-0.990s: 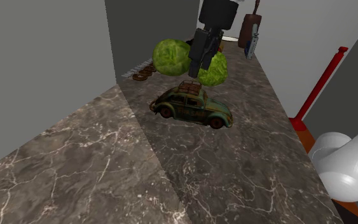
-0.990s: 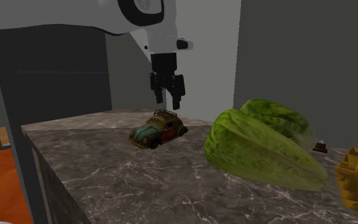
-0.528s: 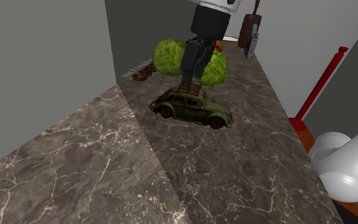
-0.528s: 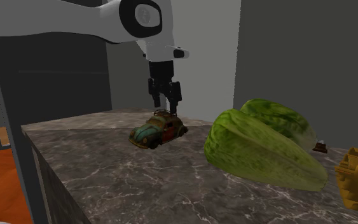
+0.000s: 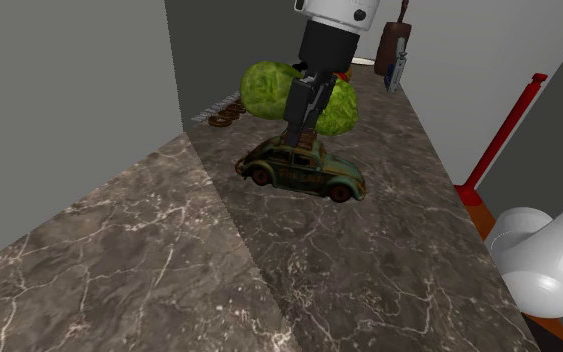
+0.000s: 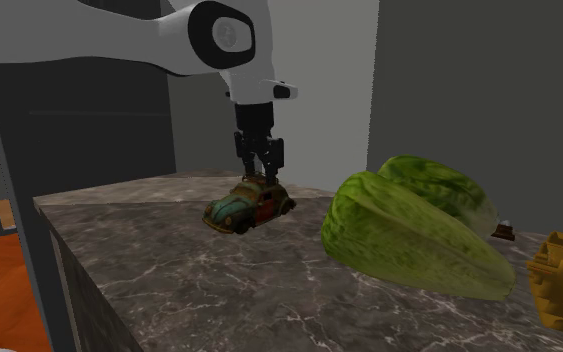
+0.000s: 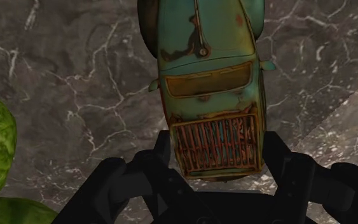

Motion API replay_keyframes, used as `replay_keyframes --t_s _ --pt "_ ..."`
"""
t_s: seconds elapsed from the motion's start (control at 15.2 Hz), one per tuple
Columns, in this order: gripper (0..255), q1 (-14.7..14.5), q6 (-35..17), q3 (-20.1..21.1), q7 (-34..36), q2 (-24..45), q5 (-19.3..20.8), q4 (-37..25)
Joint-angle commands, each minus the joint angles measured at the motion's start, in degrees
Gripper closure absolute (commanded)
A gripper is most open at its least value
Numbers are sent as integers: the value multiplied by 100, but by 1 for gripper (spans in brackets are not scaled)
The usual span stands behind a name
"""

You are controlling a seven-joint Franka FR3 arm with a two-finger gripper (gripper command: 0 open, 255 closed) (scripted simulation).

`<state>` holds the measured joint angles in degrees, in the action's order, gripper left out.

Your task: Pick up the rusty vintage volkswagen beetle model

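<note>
The rusty teal beetle model (image 5: 304, 172) stands on its wheels on the dark marble counter (image 5: 169, 260), with a roof rack on top. My black gripper (image 5: 300, 137) comes straight down onto its roof. In the wrist view the two fingers (image 7: 160, 154) press against both sides of the roof rack, so the gripper (image 7: 217, 151) is shut on the car (image 7: 209, 51). From the second exterior view the gripper (image 6: 259, 179) touches the roof of the car (image 6: 249, 206), whose wheels rest on the counter.
Two green lettuce heads (image 5: 269, 88) lie just behind the car, large at the second exterior view's right (image 6: 409, 235). Brown rings (image 5: 224, 115) lie by the grey wall. A brown block (image 5: 394, 50) stands at the back, a red pole (image 5: 509, 125) beyond the counter edge.
The gripper has come down from above the car onto its roof rack, and its fingers have closed from wide apart onto the rack. The car has not moved.
</note>
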<state>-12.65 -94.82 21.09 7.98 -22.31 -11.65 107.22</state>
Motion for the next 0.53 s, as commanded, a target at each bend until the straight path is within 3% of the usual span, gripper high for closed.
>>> replay_keyframes --t_s 0.0,0.46 --pt "255 -1 8 2 1 3 -1 10" --pt "255 14 233 2 41 97 33 -308"
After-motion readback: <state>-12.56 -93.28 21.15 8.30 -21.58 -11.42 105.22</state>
